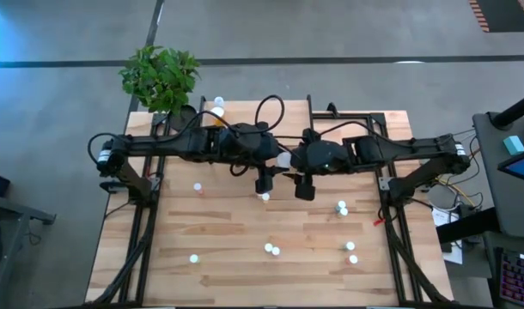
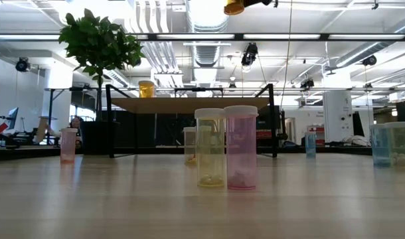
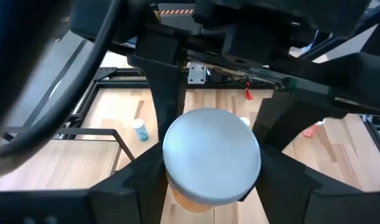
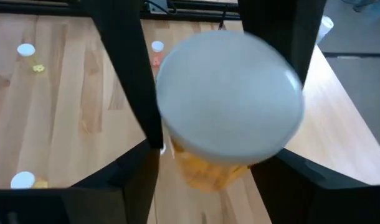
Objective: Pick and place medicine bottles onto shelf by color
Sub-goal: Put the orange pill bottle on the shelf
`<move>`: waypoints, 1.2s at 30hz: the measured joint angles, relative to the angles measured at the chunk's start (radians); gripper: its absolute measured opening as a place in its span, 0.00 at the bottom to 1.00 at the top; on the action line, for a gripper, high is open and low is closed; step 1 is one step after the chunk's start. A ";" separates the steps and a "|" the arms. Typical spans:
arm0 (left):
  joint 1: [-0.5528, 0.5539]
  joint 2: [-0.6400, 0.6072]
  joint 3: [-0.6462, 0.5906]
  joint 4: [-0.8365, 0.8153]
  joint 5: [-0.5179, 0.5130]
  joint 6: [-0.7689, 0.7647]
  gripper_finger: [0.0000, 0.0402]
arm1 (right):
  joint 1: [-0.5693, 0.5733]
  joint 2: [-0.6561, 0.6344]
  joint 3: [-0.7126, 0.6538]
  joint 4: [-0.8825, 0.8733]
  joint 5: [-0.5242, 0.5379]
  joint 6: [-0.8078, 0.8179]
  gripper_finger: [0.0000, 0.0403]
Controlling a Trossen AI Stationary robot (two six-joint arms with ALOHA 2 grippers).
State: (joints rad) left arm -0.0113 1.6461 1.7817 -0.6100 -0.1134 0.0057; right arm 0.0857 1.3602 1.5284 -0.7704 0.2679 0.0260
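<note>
Open industrial hall behind, ceiling ducts and strip lights; potted plant at the far left corner of the slatted wooden table.

Item 1. Large orange bottle, white cap, held aloft over the table's middle, where both arms meet.
- Left gripper: fingers flank the body on both sides.
- Right gripper: fingers likewise bracket it from the opposite direction.
- Jaws: both sets are part-open around the bottle. Which pair bears the load, I cannot tell.
- Handling, judged: light, rigid plastic with a smooth, likely slippery wall. The round section may twist in a flat pinch. Best taken across the body just under the cap, not on the cap itself.
- Contents: orange mass seen through the wall; kind cannot be told.

Item 2. Shelf, light board on thin black legs, at the far side of the table. Two bottles, the nearer one amber, stand on it, toward its left end in the low view.

Item 3. Loose bottles on the table, upright.
- Yellow-green bottle and pink bottle, touching or nearly so, each with pale bits at the base.
- Small pink bottle, well apart to one side.
- Teal bottles at the other side.
</note>
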 joint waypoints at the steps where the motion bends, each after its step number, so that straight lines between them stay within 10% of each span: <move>1: 0.001 -0.002 0.000 -0.001 -0.002 -0.003 0.46 | -0.001 -0.002 0.000 -0.011 0.011 0.002 0.60; 21: 0.071 -0.162 -0.047 -0.379 -0.303 -0.236 0.47 | -0.002 -0.285 -0.003 -0.256 0.378 0.170 0.77; 36: 0.224 -0.518 -0.605 -0.164 -0.489 -0.449 0.47 | -0.002 -0.231 -0.006 -0.169 0.387 0.112 0.76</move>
State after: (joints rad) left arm 0.2125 1.1284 1.1768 -0.7743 -0.6026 -0.4436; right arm 0.0841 1.1289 1.5223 -0.9394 0.6544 0.1384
